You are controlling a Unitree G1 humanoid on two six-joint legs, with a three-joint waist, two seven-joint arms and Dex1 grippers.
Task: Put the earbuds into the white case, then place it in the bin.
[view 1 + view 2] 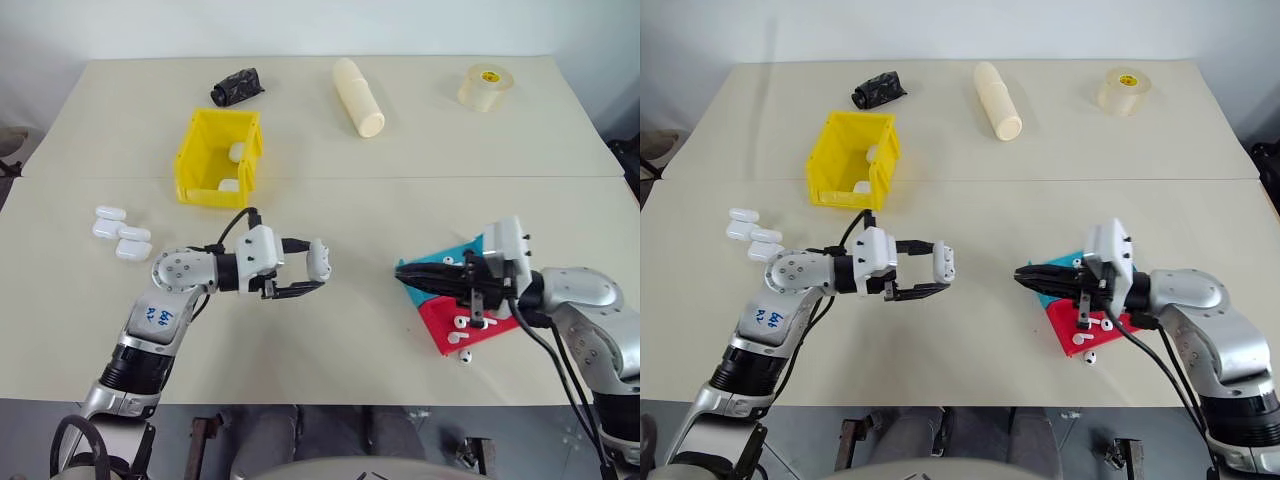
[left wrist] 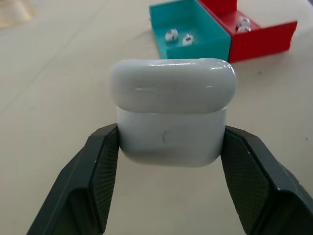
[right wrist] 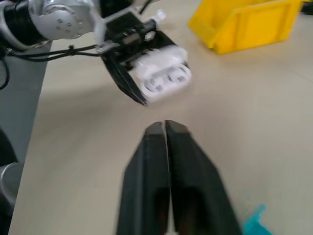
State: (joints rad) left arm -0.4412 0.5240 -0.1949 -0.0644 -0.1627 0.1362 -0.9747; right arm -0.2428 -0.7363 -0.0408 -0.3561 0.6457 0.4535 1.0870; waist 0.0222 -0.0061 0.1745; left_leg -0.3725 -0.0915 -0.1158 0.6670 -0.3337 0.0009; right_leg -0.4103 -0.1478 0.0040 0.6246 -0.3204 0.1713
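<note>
Bin (image 1: 205, 160): bright yellow, tall-walled plastic, holding two white cases.
Trays: shallow red tray (image 1: 440, 325) and teal tray (image 2: 195, 36), side by side, each holding tiny glossy earbuds (image 2: 178, 36).
Left gripper (image 1: 300, 275): clamped on the white case (image 2: 171, 117), glossy, pill-shaped, lid ajar.
Right gripper (image 3: 166, 128): fingers pressed together, empty, above the trays.

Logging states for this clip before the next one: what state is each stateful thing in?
white case: lid open, clamped in left gripper.
right gripper: shut, nothing visibly held.
bin: upright, holding white cases.
red tray: holds earbuds, as does the teal tray.
spare cases: open, on table.
</note>
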